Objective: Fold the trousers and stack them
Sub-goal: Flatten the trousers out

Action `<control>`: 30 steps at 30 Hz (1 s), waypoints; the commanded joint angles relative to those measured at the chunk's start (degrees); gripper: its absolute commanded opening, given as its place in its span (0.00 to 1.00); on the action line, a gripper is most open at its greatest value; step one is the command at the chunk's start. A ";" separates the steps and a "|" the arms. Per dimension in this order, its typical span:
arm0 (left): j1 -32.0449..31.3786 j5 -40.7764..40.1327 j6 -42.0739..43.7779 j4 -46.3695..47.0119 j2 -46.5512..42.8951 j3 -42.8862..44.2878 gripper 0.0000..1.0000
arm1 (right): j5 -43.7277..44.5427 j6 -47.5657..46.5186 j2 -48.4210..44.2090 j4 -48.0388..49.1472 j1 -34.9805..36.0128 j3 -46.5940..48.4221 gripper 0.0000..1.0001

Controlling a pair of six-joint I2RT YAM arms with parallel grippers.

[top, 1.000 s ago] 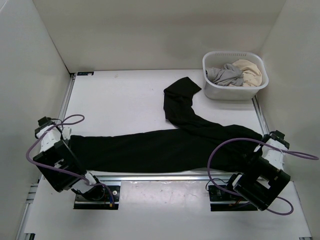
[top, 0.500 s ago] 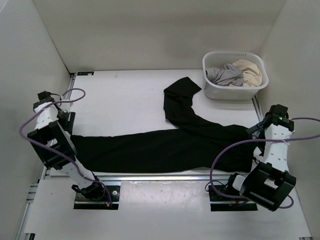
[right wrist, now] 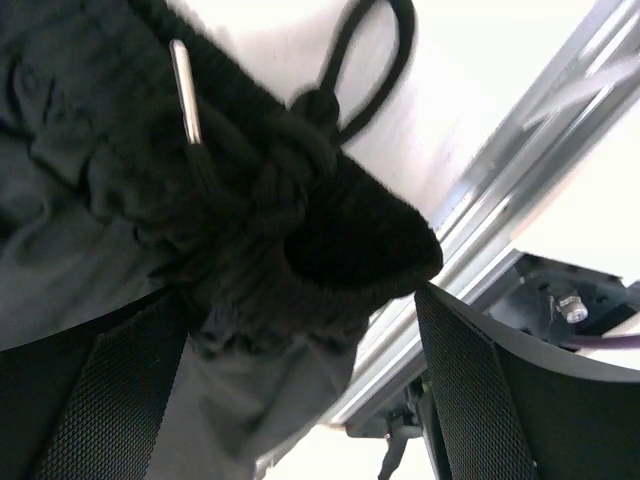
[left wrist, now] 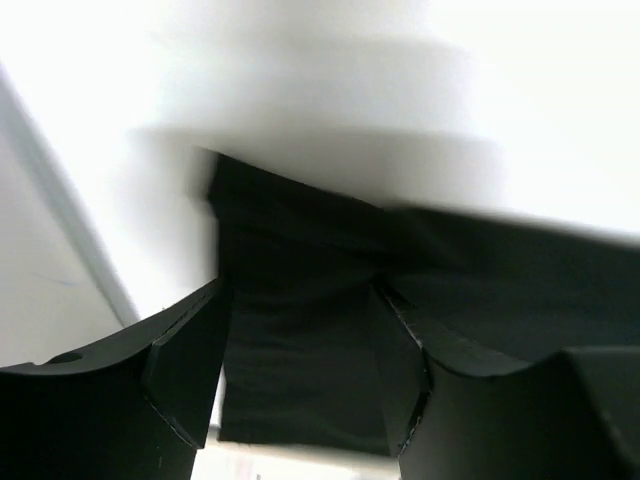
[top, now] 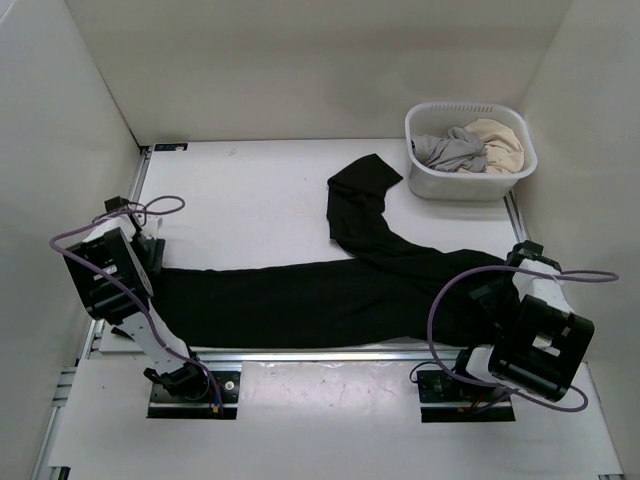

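The trousers (top: 330,295) lie unfolded on the bench (top: 240,200). One leg runs straight from the left hand (left wrist: 298,310) across to the right hand (right wrist: 300,300). The other leg kinks away from the right hand toward the far side.

This looks like the opening of the first fold, with a hand posted at each end of the straight leg. The left hand has its fingers apart, astride the cuff, with cloth between and below them. That view is blurred, so I cannot tell whether they touch the cloth. The right hand is spread too, and the bunched waistband and knotted drawstring (right wrist: 370,40) sit between its fingers. The rail (right wrist: 520,170) runs just outside it.

The next move likely calls for both hands to close and lift together. The stray leg would need laying over the straight one before any halving. The waistband is thick and lumpy, so the right hand wants a deep bite. The cuff is thin, so the left hand could catch only one layer.

The bench is plain, smooth and white, with white walls around it. A basket (top: 465,185) stands beyond the right hand in the far corner, near the stray cuff but apart from it. It holds a grey garment (top: 450,150) and a beige garment (top: 500,140).
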 commanded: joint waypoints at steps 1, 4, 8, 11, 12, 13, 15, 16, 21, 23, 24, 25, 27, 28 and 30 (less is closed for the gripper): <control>0.31 -2.61 -5.85 7.28 0.37 4.48 0.68 | 3.41 1.07 2.33 3.01 0.05 0.28 0.95; 0.31 0.54 -6.56 7.29 -0.42 5.28 0.70 | 4.82 -0.24 3.74 3.54 0.05 1.68 0.96; 0.31 4.42 -6.56 3.69 -3.49 4.75 0.74 | 4.64 -4.01 2.35 1.52 0.66 5.46 0.96; 0.31 11.95 -6.56 -5.43 -5.87 12.10 0.76 | 6.75 -4.02 -0.29 -3.92 0.67 9.50 0.96; 0.31 19.38 -6.56 -7.46 -6.40 15.53 0.76 | 7.36 -4.02 -1.00 -5.24 0.67 10.38 0.96; -0.65 22.93 -7.34 -9.13 -6.40 22.96 0.76 | 7.37 -4.02 -2.92 -6.82 0.67 10.91 0.96; -3.89 28.74 -7.87 -11.69 -5.36 30.64 0.73 | 5.27 -4.02 -4.43 -7.62 0.67 12.32 0.96; -10.18 28.77 -7.88 -12.74 -3.69 38.95 0.73 | 4.57 -4.02 -4.43 -8.15 1.37 12.93 0.96; -33.49 22.80 -4.37 -22.67 20.63 66.06 0.96 | 0.70 -2.97 -3.04 -8.15 2.51 18.81 0.96; -42.12 19.11 -2.00 -20.76 28.35 72.48 1.00 | 3.14 -2.97 -0.67 -7.54 2.52 23.91 0.96; -44.32 18.32 -1.38 -18.49 29.88 72.52 1.00 | 4.11 -2.97 1.69 -6.93 2.52 25.49 0.96; -46.34 18.31 -1.37 -15.51 30.68 71.91 1.00 | 4.99 -3.58 3.11 -6.92 2.52 27.07 0.96; -50.04 19.70 -1.37 -3.57 30.69 66.30 1.00 | 5.00 -4.46 6.88 -5.61 2.52 31.04 0.96; -50.75 20.93 -2.68 0.30 30.69 64.45 1.00 | 5.00 -4.99 7.86 -5.60 2.52 31.74 0.96; -52.16 24.45 -4.97 6.12 34.09 64.94 1.00 | 4.47 -5.69 9.79 -3.42 2.52 32.36 0.96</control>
